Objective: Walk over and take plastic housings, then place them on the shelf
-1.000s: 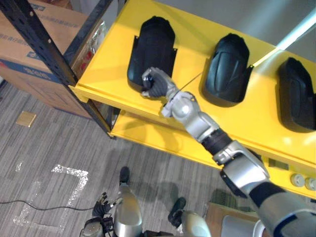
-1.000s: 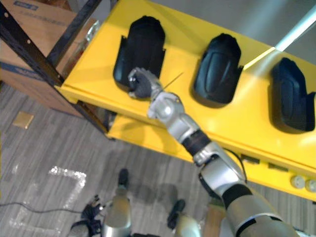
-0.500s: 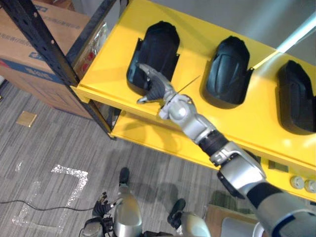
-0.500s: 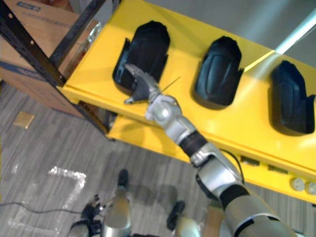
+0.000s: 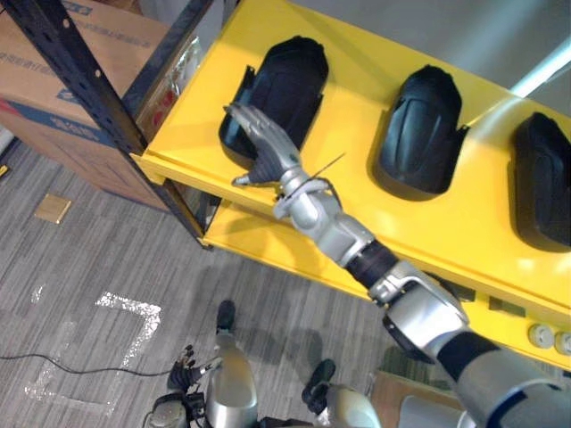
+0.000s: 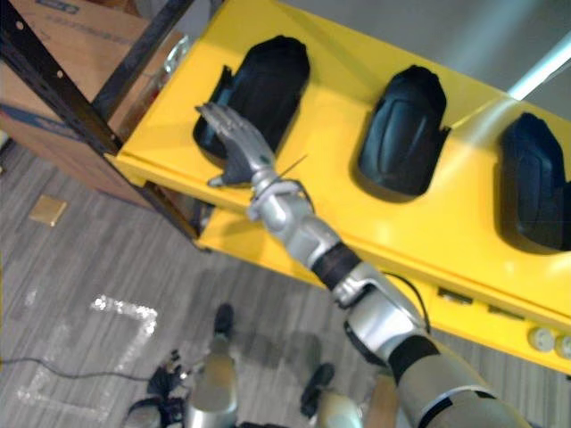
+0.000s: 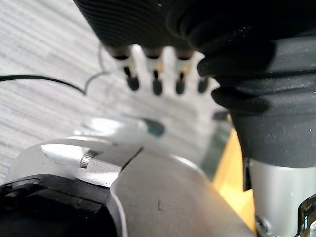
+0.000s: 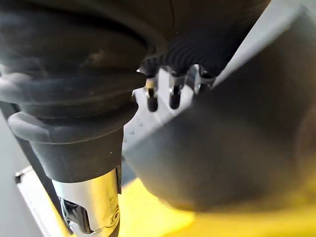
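Observation:
Three black plastic housings lie in a row on the yellow shelf [image 5: 357, 160]. The left housing [image 5: 285, 85] rests near the shelf's front left corner, the middle housing [image 5: 424, 129] beside it and the right housing [image 5: 544, 178] at the far right. My right hand [image 5: 259, 143] hovers over the near end of the left housing with its fingers stretched out straight, holding nothing. The same housing [image 8: 237, 143] looms dark just past those fingers [image 8: 170, 96] in the right wrist view. My left hand [image 7: 153, 81] hangs low over the grey floor, fingers straight and empty.
A black metal upright [image 5: 89, 80] frames the shelf's left side, with cardboard boxes [image 5: 53, 107] behind it. A lower yellow shelf [image 5: 259, 250] sits under the top one. Grey carpet [image 5: 89, 267] with a white taped mark [image 5: 125, 312] lies below.
My right hand has uncurled from a fist at the left housing's near end to straight fingers, letting go of it. The housing stays on the shelf.

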### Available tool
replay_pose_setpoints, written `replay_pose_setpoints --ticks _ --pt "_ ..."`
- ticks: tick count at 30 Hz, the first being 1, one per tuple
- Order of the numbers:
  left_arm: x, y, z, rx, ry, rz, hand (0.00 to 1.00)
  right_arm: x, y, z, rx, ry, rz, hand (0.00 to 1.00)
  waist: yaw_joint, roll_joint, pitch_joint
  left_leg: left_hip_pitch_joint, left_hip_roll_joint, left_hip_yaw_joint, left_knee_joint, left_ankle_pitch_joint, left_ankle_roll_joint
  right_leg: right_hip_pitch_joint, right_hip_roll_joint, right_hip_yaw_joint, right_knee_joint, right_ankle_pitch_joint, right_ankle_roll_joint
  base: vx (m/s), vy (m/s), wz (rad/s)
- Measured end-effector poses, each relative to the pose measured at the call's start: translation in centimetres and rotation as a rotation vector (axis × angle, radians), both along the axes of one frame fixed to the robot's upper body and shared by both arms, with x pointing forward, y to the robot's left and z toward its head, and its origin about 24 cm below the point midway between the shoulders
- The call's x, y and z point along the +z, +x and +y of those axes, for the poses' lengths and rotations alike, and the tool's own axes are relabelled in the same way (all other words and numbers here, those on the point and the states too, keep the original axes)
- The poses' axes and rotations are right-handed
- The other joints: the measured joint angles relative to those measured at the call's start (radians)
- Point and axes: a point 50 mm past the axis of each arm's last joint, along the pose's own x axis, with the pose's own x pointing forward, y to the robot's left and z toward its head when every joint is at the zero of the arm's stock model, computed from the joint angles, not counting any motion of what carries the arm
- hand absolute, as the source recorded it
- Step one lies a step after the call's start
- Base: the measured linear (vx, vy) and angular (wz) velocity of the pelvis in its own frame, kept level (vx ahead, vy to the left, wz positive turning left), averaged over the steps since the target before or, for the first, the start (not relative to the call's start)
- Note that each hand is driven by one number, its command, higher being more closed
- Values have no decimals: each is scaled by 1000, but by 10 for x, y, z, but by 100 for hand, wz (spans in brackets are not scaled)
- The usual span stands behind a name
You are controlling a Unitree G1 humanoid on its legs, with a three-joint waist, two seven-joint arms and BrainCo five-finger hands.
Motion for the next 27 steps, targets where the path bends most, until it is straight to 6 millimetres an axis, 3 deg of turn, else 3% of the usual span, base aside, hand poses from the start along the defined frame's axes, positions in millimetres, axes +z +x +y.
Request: replay_pose_setpoints --ticks 4,6,10,21,27 --pt "-1 0 -5 2 -20 -3 0 8 -5 2 -2 2 -81 0 0 30 1 0 0 -4 0 0 0 1 0 -3 1 -2 -4 -9 -3 1" --pt "-2 0 -11 5 -44 -6 0 11 -6 3 -5 0 -106 0 0 58 1 -3 0 -11 0 -1 0 0 0 -9 2 -3 -5 -38 -18 5" --pt "-2 1 -13 1 -55 -9 0 18 -5 3 -24 -24 -148 0 0 78 1 -22 2 -22 1 1 -2 -10 4 -20 3 -3 -5 -13 -23 8" --pt "-2 1 -13 -2 -60 -10 0 40 -10 6 49 -8 -240 0 0 83 3 -21 2 -20 2 0 -5 -11 4 -20 3 -2 -3 8 -9 0" --pt "-4 -1 -13 -2 -58 -1 0 55 -37 13 266 58 -231 0 -8 85 4 -14 3 -14 2 -2 -5 -11 4 -11 5 -2 -3 -2 -3 -2"
